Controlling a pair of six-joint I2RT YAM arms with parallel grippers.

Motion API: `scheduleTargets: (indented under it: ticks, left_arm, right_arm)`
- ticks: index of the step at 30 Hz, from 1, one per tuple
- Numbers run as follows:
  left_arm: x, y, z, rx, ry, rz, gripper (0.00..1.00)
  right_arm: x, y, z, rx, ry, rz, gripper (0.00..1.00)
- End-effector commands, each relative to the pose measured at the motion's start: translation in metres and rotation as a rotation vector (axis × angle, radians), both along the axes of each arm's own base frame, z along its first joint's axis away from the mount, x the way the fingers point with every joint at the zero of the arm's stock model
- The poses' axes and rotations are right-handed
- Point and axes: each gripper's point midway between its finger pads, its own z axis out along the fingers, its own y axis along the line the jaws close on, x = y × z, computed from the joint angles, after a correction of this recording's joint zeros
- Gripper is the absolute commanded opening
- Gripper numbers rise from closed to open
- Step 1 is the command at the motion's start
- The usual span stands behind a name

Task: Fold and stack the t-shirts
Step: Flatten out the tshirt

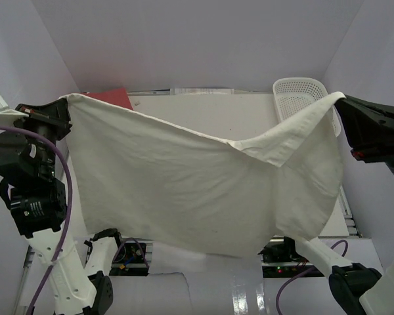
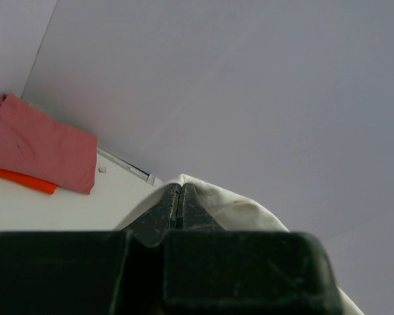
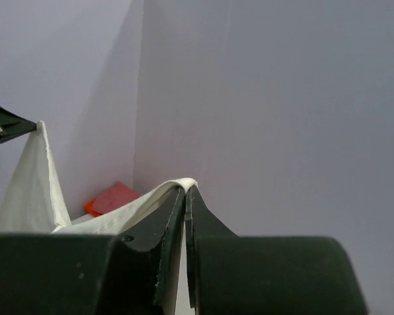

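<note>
Cream t-shirt [image 1: 203, 190] stretched aloft over table [image 1: 203, 111], corners clamped in fully closed left gripper [image 2: 178, 189] and right gripper [image 3: 184, 190].
Both ends are best lowered together, evenly taut, so the cloth is laid flat.

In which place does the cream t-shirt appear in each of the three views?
Top external: the cream t-shirt fills the middle, hung between the left gripper and the right gripper.
Left wrist: only one corner, bottom centre, pinched at the shut tip.
Right wrist: lower left, running from the tip towards the left edge.
Shared landmark: the folded red pile in the far left corner.
</note>
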Motion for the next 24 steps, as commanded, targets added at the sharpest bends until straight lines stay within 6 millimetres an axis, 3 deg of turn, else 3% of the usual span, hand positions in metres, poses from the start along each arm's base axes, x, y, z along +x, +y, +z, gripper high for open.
scheduleTargets:
  ticks: [1, 5, 8, 18, 24]
  left_arm:
    - [0.022, 0.016, -0.009, -0.003, 0.058, 0.057, 0.0]
    - [0.037, 0.022, -0.019, 0.006, 0.092, 0.064, 0.0]
    - [0.039, 0.023, -0.017, 0.012, 0.088, 0.066, 0.0]
    - [0.028, 0.028, -0.01, 0.033, 0.075, 0.109, 0.0]
    - [0.014, 0.025, 0.003, 0.043, 0.063, 0.112, 0.0]
  right_arm:
    - [0.081, -0.005, -0.03, 0.014, 0.178, -0.113, 0.08]
    - [0.118, -0.006, -0.052, 0.017, 0.276, -0.16, 0.08]
    - [0.123, -0.004, -0.051, 0.009, 0.276, -0.155, 0.08]
    - [0.102, 0.004, -0.032, -0.005, 0.218, -0.09, 0.08]
    - [0.074, 0.006, -0.022, -0.014, 0.171, -0.044, 0.08]
